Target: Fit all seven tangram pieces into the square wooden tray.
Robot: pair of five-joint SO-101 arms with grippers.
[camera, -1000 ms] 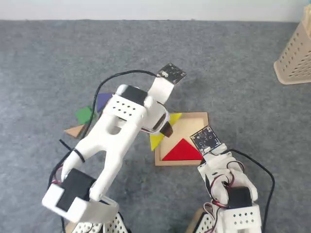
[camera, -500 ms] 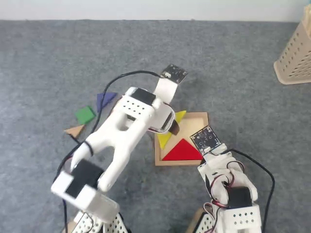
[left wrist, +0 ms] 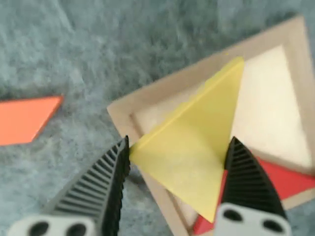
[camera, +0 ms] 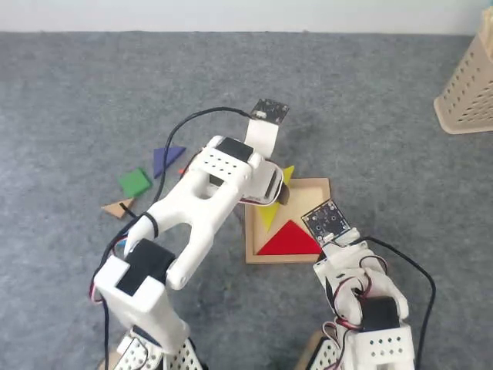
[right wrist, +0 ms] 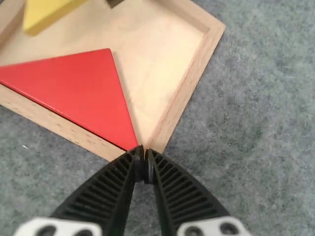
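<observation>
Left claw (left wrist: pixel 178 147) pinches the yellow triangle (left wrist: pixel 197 142), one finger on each of two edges. The triangle hangs over the tray (left wrist: pixel 123 110) at one corner, its left point over the rim. Can't tell if it touches the wood. It overlaps the edge of the red triangle (left wrist: pixel 290 179), which lies flat in the tray. An orange piece (left wrist: pixel 24 120) sits on the carpet, apart from the tray.

Right claw (right wrist: pixel 144 160) is pressed together with nothing between the fingers. Its tips are just outside the tray (right wrist: pixel 197 83) at a corner, right by the sharp point of the red triangle (right wrist: pixel 74 93). The red one lies along one wall. The yellow triangle (right wrist: pixel 42 12) shows at the tray's far side.

High view: the left arm reaches across to the tray (camera: pixel 320 185), with the yellow triangle (camera: pixel 269 216) under its wrist at the tray's left side and the red triangle (camera: pixel 289 239) along the near wall. Blue triangle (camera: pixel 166 158), green square (camera: pixel 135 183) and tan triangle (camera: pixel 118 207) lie on the carpet (camera: pixel 370 116), well left of the tray. A perforated bin (camera: pixel 466 85) stands at the far right.
</observation>
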